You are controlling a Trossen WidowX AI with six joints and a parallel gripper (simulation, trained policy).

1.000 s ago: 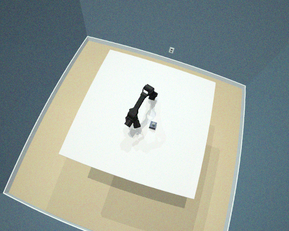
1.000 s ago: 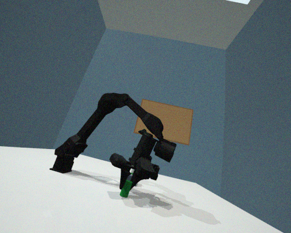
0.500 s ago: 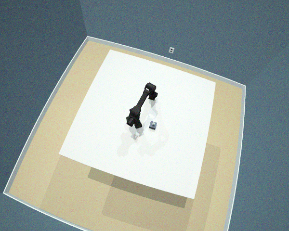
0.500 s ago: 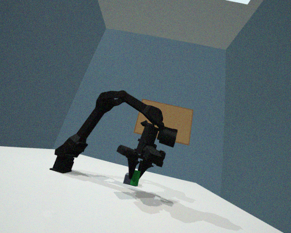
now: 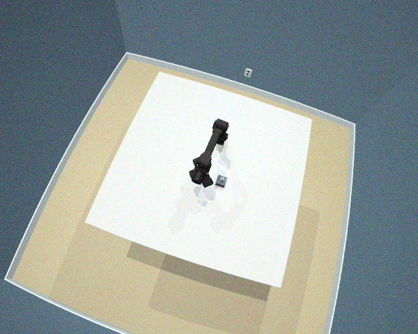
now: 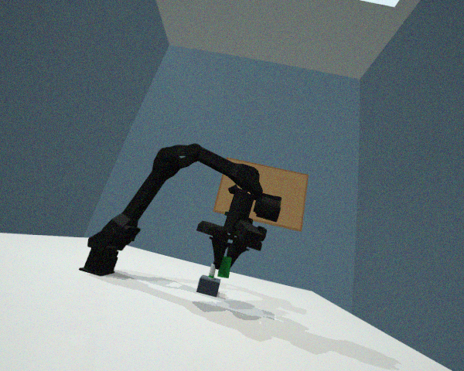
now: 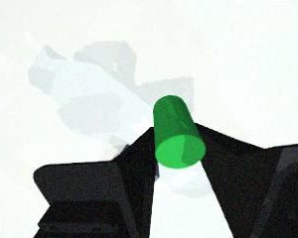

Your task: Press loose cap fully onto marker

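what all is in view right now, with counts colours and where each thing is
cap: one, green, between the gripper's fingers, off the marker
marker: one, whitish with some green low down, upright in the holder block
holder block: one, dark blue-grey, on the table
table: one, white, under the block and arm
board: one, orange-brown, on the wall
outlet: one, pale, on the wall
arm: one, black, on the table
gripper: one, black, shut on the cap

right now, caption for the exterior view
Jaws clamped on the green cap, beside the marker upright in its holder block.
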